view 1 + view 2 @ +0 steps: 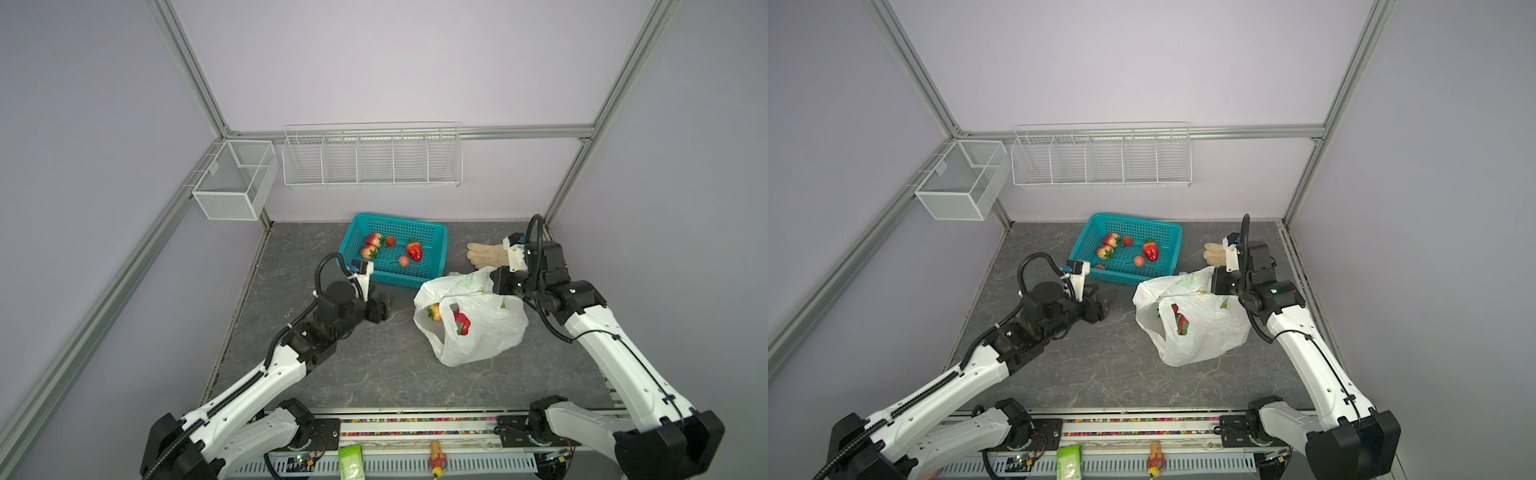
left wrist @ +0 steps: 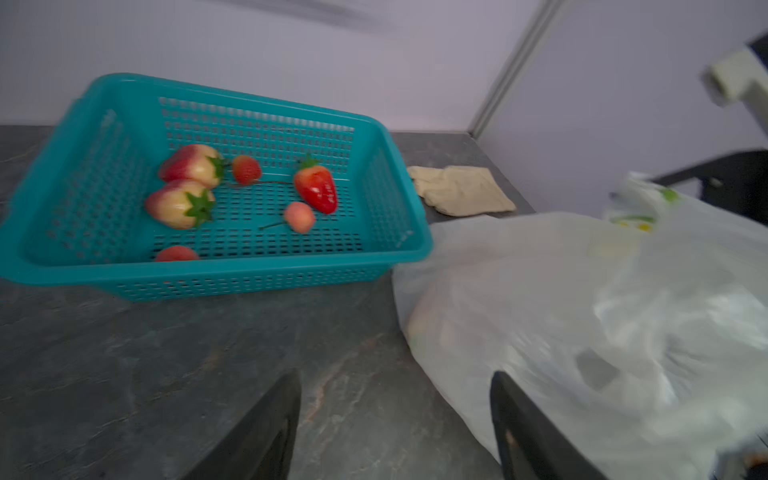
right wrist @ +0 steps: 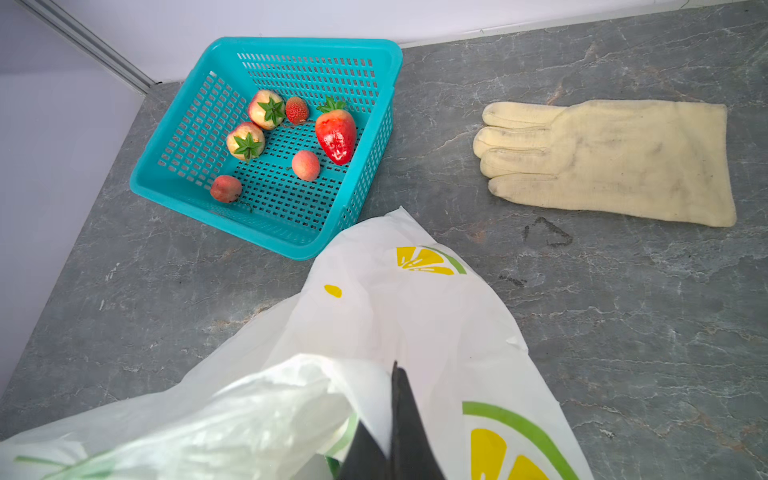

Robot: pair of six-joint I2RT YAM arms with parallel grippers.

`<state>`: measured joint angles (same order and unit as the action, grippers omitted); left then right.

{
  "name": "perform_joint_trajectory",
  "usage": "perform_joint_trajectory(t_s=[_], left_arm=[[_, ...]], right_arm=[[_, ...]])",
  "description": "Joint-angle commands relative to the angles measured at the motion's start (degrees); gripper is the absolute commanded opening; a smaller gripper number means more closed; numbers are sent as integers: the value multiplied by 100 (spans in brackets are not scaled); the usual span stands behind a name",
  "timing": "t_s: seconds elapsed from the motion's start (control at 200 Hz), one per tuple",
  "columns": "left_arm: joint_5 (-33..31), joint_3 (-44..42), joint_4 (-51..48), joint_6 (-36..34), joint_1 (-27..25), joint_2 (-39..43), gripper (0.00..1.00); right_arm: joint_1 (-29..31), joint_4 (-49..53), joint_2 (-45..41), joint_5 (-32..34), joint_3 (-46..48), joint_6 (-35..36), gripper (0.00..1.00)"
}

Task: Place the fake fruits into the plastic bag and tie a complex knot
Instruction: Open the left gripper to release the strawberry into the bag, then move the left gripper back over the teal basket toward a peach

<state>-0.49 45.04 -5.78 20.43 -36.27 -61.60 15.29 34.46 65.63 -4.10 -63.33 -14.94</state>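
Note:
The plastic bag lies on the grey table, its mouth open toward the left. A bright red piece and an orange fruit show inside it. My right gripper is shut on the bag's upper edge. Several fake fruits, among them a red strawberry, rest in the teal basket. My left gripper hangs open and empty over the table, left of the bag and in front of the basket.
A beige glove lies flat at the back right, behind the bag. A white wire rack and a mesh box hang on the walls. Bare table stretches in front of the bag.

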Motion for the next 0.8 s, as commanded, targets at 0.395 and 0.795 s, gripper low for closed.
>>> perform_joint_trajectory(t_s=[0.395, 0.795], left_arm=[[-442, 4664, -2201, -2004, 529, -4925, 75], [804, 6549, -3223, -2078, 515, -6634, 79]], right_arm=[[-138, 77, 82, 276, -293, 361, 6], [-276, 227, 71, 401, -417, 350, 6]])
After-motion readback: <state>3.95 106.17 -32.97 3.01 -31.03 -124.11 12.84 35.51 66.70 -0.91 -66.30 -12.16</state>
